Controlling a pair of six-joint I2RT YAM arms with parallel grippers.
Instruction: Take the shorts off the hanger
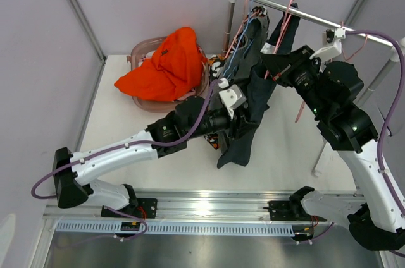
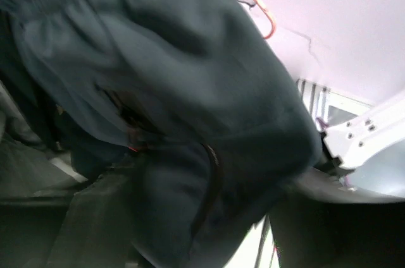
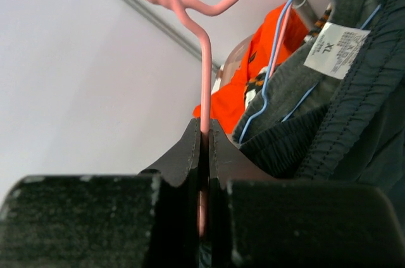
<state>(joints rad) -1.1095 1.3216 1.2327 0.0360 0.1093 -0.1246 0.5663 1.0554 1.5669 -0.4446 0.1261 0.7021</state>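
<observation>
So the bench (image 1: 114, 113) is the big white surface, walled in on the left and at the back. The rail (image 1: 304, 15) crosses over its far right corner.

Only one container here: a pink basket (image 1: 140, 47) in the back left corner, its rim close to the bench's back edge. The orange shorts (image 1: 171, 66) are heaped in it and spill over the left rim.

The dark charcoal shorts (image 1: 250, 122) hang off the rail end in the middle, with the bottom hem draping toward the bench. My left fingers (image 1: 235, 111) are buried in that fabric. The left wrist view is mostly dark cloth, but the fingers are about half open; I honestly can't tell if they're moving.

My right fingers (image 3: 197, 151) are clenched on the wire of the pink hanger (image 3: 204, 59), up by the rail. Just beside it there's a blue hanger (image 3: 278, 47), then grey shorts (image 3: 297, 78) with a size tag (image 3: 335, 50), and a bit of blotchy orange-black-white fabric (image 3: 255, 88) behind them.

For room to move, bare bench shows in front of the basket down to my left arm, and to the right of the dark shorts.
</observation>
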